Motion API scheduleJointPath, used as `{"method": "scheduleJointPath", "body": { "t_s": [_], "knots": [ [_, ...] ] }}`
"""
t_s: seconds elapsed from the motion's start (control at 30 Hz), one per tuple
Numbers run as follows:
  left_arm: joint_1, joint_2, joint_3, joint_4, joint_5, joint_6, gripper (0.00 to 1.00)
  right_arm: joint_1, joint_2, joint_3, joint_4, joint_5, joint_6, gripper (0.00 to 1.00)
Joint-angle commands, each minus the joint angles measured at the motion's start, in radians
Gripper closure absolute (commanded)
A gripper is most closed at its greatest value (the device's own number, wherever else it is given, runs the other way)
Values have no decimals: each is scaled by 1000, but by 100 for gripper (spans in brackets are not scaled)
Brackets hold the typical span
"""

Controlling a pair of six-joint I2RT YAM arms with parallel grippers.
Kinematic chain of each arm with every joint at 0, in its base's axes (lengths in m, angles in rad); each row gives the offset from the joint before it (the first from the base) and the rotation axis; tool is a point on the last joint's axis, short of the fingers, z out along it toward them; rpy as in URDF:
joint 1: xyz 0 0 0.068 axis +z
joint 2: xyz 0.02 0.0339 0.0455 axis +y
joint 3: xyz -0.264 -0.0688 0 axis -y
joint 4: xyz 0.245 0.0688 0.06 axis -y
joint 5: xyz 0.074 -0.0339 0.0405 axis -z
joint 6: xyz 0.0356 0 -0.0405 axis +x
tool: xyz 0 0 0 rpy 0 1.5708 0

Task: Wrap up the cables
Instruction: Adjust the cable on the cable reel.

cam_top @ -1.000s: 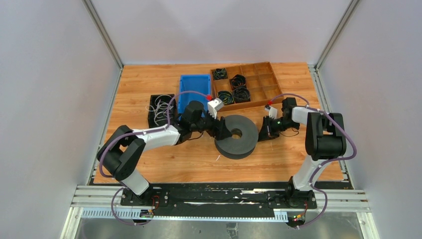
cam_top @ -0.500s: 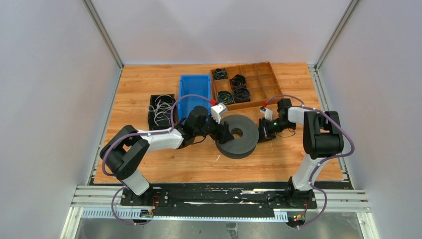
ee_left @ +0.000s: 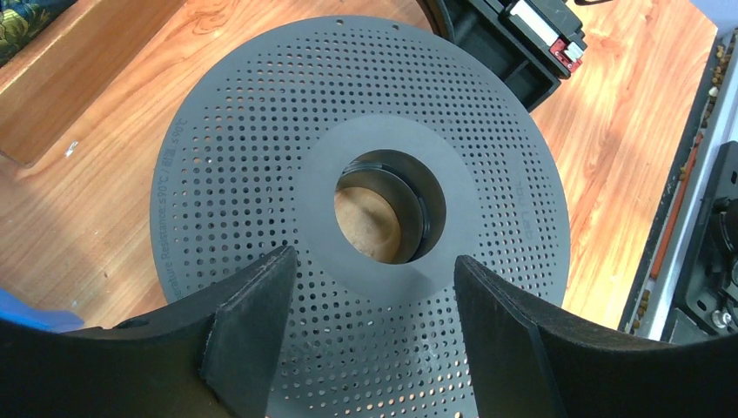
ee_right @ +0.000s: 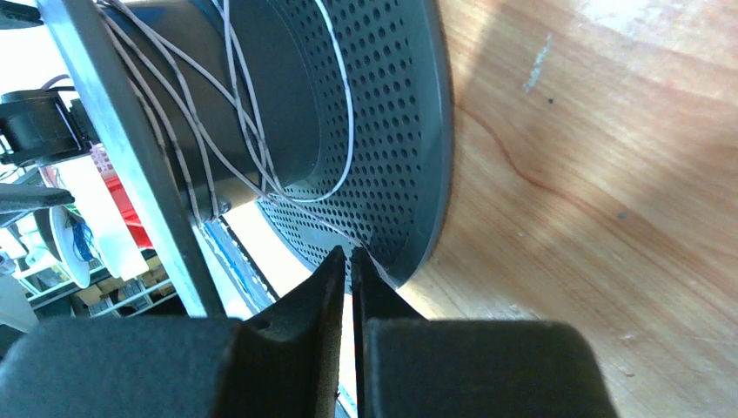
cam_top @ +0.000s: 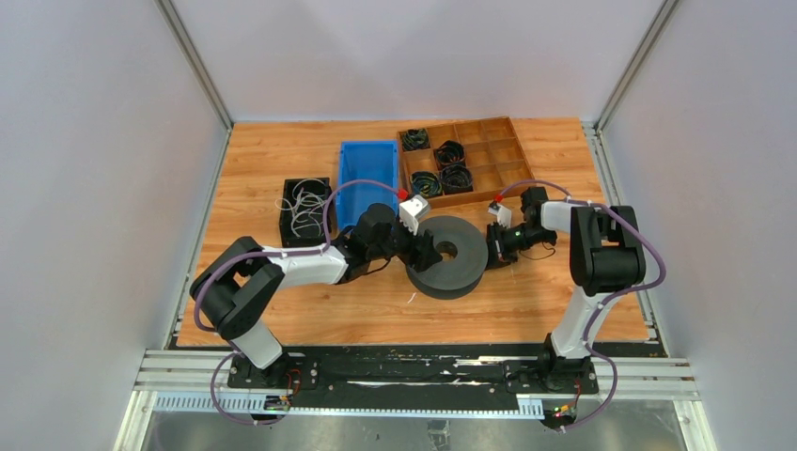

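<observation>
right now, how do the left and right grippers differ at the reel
The left gripper is open wide; the right gripper is shut, jaws nearly touching. The left gripper sits over the reel's flat perforated face; the right gripper is at the reel's rim, beside the wound wire. Both are at the same grey reel.

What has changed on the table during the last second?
Both grippers crept in toward the spool: the open left gripper moved rightward and the shut right gripper moved leftward. Nothing was visibly taken hold of or let go. The spool and blue bin stayed put.
</observation>
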Motion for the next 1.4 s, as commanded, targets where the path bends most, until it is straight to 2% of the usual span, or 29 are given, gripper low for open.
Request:
{"method": "scheduleJointPath", "body": {
  "t_s": [0.0, 0.23, 0.4, 0.53, 1.0, 1.37],
  "knots": [
    [-12, 44, -31, -52, -32, 10, 28, -8, -24, -4, 6, -82, 3, 93],
    [-12, 42, -31, -49, -38, 7, 28, -88, -19, -21, 11, -194, 9, 88],
    [-12, 40, -31, -49, -42, 4, 28, -106, -45, -39, 12, -90, 6, 88],
    [-12, 43, -27, -49, -37, -1, 28, -116, -34, -32, 20, -81, 15, 89],
    [-16, 52, -23, -48, -50, -11, 28, -66, 25, -14, 36, -46, 31, 89],
    [-36, 50, -37, -51, -118, 2, 29, -26, 74, -5, -21, -116, -12, 91]
  ]
}}
